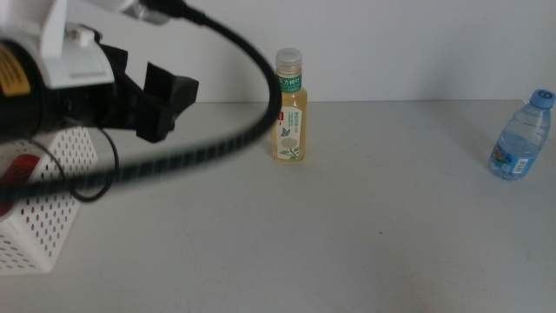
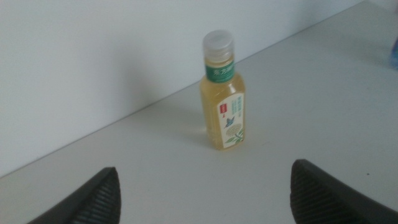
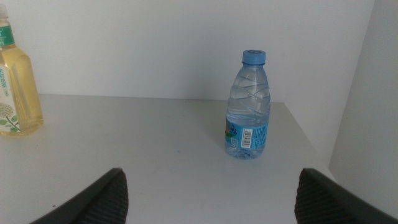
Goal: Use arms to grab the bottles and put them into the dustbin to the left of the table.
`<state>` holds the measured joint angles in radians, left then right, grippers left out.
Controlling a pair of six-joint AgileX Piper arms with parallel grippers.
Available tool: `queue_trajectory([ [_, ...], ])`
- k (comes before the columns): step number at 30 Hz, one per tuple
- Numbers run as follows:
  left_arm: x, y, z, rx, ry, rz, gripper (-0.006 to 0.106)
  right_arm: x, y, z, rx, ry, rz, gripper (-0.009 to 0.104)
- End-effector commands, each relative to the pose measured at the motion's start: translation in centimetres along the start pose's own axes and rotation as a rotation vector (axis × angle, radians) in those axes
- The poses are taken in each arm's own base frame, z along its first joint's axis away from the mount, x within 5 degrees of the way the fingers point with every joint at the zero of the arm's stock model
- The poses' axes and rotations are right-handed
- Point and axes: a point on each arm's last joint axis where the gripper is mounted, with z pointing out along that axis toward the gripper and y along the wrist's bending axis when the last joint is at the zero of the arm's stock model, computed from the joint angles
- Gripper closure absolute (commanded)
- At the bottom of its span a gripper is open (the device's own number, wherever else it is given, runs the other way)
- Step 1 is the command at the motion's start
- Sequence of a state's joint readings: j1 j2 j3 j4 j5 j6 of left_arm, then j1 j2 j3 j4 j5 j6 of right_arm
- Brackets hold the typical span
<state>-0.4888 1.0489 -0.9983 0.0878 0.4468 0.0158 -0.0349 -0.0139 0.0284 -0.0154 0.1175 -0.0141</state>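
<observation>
Hovering at the upper left of the frame above the white perforated dustbin [image 1: 43,222], the left gripper [image 1: 161,100] has its jaws spread and empty. Tea bottle [image 1: 290,109] stands upright at centre, water bottle [image 1: 521,137] at far right.

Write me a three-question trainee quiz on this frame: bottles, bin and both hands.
1. True or false: the tea bottle lies on its side on the table.
2. Which bottle does the right wrist camera face most directly? A) tea bottle B) water bottle C) neither
3. Fill in: the left hand hovers, jaws open, above the white ____.

Key: 1 false, it stands upright. 2 B; the right hand is also open. 3 dustbin, with something red showing inside.
</observation>
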Motion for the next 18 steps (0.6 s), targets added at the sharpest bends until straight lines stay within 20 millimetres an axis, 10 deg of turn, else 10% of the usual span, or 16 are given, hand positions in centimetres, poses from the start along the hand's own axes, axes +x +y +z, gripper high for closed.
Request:
queue_trajectory([
  [1, -0.4, -0.6, -1.3, 0.021, -0.214, -0.003, 0.007, -1.1, -0.1, -0.3, 0.008, -0.109, -0.01, 0.017],
  [18, 6.0, -1.5, 0.2, 0.05, -0.303, -0.087, 0.007, -1.1, -0.1, -0.3, 0.008, -0.109, -0.01, 0.017],
])
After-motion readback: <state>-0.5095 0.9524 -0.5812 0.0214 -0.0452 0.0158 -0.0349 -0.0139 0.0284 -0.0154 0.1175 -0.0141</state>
